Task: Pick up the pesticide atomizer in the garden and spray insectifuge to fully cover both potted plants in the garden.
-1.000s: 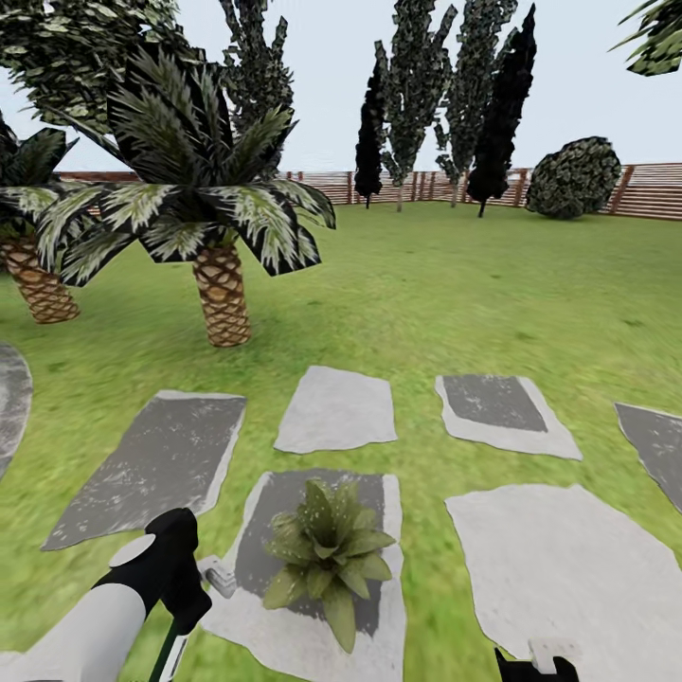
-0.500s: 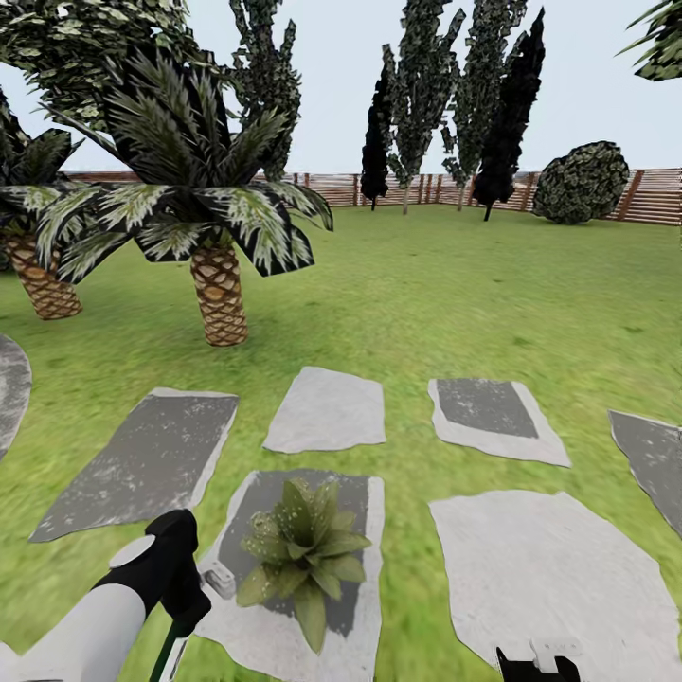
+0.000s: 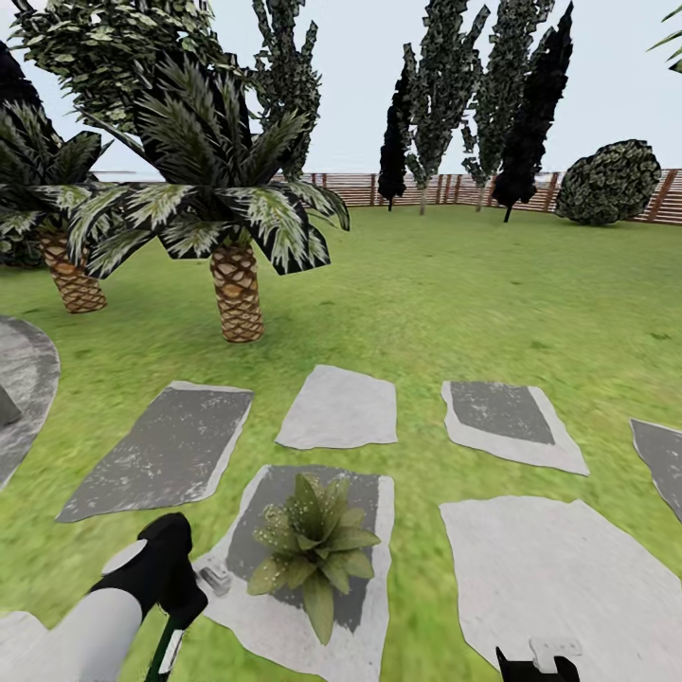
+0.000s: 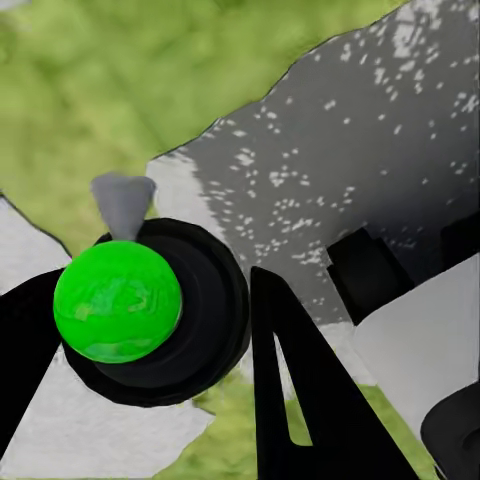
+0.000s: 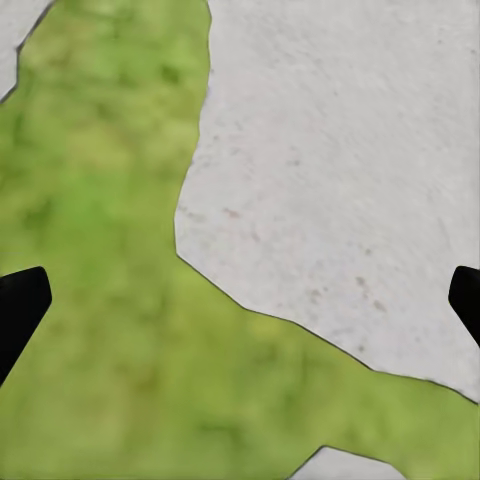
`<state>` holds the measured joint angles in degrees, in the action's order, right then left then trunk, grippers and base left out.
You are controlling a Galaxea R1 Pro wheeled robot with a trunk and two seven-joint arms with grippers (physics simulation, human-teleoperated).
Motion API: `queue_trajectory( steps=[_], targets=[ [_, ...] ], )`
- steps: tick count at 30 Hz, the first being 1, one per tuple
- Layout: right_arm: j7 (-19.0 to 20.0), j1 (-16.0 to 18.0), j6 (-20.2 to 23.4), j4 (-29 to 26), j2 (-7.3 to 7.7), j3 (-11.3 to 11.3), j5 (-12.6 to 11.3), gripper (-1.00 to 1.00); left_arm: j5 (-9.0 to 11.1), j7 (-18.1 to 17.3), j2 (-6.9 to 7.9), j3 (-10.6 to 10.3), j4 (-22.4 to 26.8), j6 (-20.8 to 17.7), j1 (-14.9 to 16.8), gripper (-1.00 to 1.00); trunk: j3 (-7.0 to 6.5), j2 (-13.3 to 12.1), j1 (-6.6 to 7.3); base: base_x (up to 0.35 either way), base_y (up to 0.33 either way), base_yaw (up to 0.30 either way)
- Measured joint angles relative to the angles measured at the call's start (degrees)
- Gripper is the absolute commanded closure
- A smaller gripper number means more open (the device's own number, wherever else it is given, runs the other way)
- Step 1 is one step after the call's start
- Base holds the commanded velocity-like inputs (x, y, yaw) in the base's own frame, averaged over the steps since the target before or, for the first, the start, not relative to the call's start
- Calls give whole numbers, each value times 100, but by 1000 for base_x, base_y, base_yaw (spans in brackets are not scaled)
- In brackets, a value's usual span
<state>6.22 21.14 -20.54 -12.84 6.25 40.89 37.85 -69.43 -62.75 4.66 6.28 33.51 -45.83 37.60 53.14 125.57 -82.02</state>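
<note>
One potted plant (image 3: 317,551), a rosette of speckled green leaves, stands on a grey stepping stone (image 3: 275,620) in the garden lawn. Just left of it, my left gripper (image 3: 178,601) is shut on the pesticide atomizer (image 3: 164,654), whose dark-green body hangs below the fingers. Its white trigger head (image 3: 216,575) points toward the plant. In the left wrist view the atomizer (image 4: 117,300) appears end-on as a bright green disc in a black ring, between my left gripper's (image 4: 145,300) fingers. My right gripper (image 3: 535,665) sits low at the right. In its wrist view the right gripper (image 5: 240,300) is open over grass and stone.
Several flat stepping stones (image 3: 339,409) lie across the lawn ahead. Two palms (image 3: 237,303) stand at the left, and the edge of a round grey patio (image 3: 24,379) shows at the far left. A slatted wooden fence (image 3: 455,189), tall dark trees and a round bush (image 3: 608,182) close the back.
The whole picture has shifted to the right, so the camera has turned left and more of the patio shows. My left arm keeps its hold on the atomizer beside the plant.
</note>
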Motion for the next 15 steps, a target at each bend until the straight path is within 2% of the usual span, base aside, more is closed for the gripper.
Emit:
queue_trajectory(
  steps=[2, 4, 8, 15],
  targets=[
    [0, 0, 0, 0, 0, 1, 0, -100, 479, 284, -72, 58, -18, 267, -7, 100, 0, 0, 0, 0, 0, 3],
    [0, 1, 0, 0, 0, 1, 0, -100, 851, 538, -108, 68, -101, 526, -77, 100, 0, 0, 0, 0, 0, 0],
    [0, 0, 0, 0, 0, -1, 0, -100, 988, 948, -128, 65, -666, 620, -122, 100, 0, 0, 0, 0, 0, 0],
    [0, 0, 0, 0, 0, -3, 0, -100, 1122, 1282, -116, 77, -729, 622, -123, 100, 0, 0, 0, 0, 0, 0]
  ],
)
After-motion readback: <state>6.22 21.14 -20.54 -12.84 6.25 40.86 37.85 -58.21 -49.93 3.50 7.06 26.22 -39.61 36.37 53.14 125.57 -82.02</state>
